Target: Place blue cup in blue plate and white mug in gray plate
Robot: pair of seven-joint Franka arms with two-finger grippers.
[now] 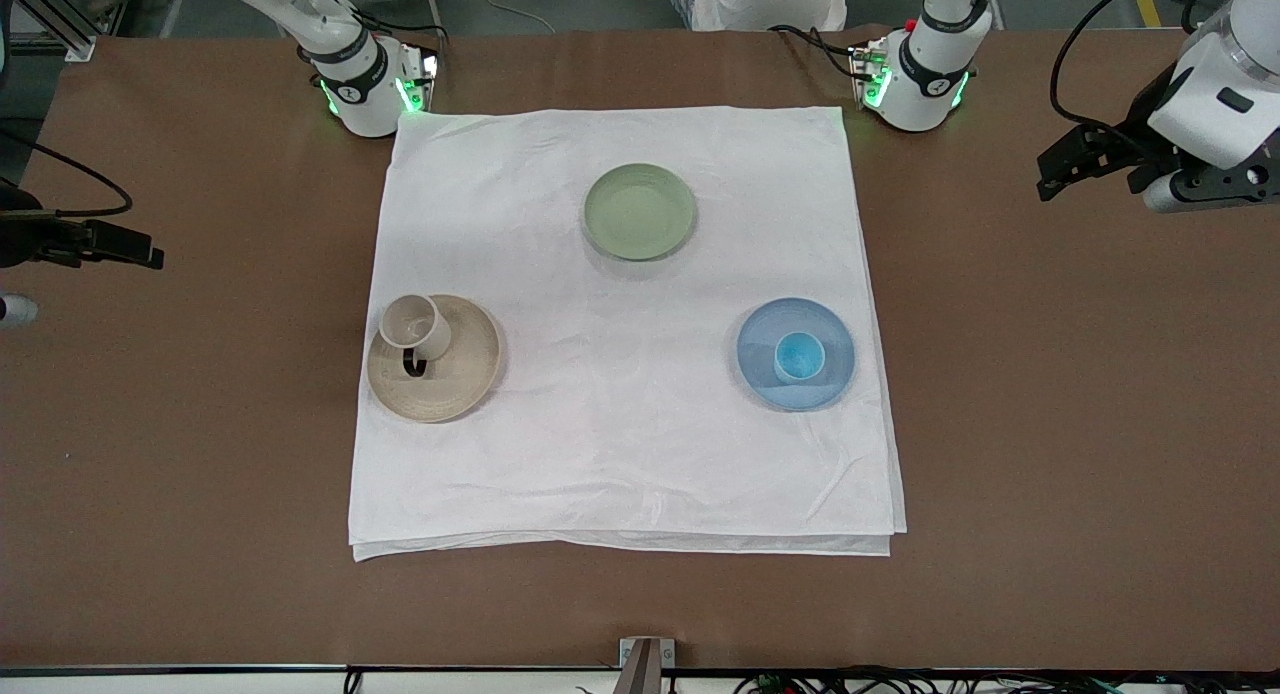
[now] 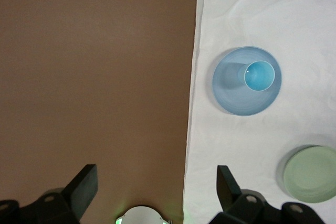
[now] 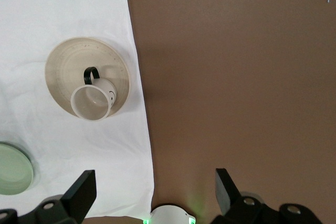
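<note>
The blue cup (image 1: 799,357) stands upright in the blue plate (image 1: 762,332) on the white cloth, toward the left arm's end. The white mug (image 1: 413,324) stands in the gray plate (image 1: 455,374), near its rim, toward the right arm's end, its dark handle over the plate's middle. My left gripper (image 1: 1050,177) is open and empty over bare table off the cloth; its wrist view (image 2: 156,182) shows cup (image 2: 259,75) and plate (image 2: 231,85). My right gripper (image 1: 148,253) is open and empty over bare table; its wrist view (image 3: 156,184) shows mug (image 3: 93,102) and plate (image 3: 65,64).
A pale green plate (image 1: 639,211) lies empty on the white cloth (image 1: 620,454), farther from the front camera than the other two plates. The arms' bases (image 1: 365,89) (image 1: 915,79) stand at the cloth's corners. Brown table surrounds the cloth.
</note>
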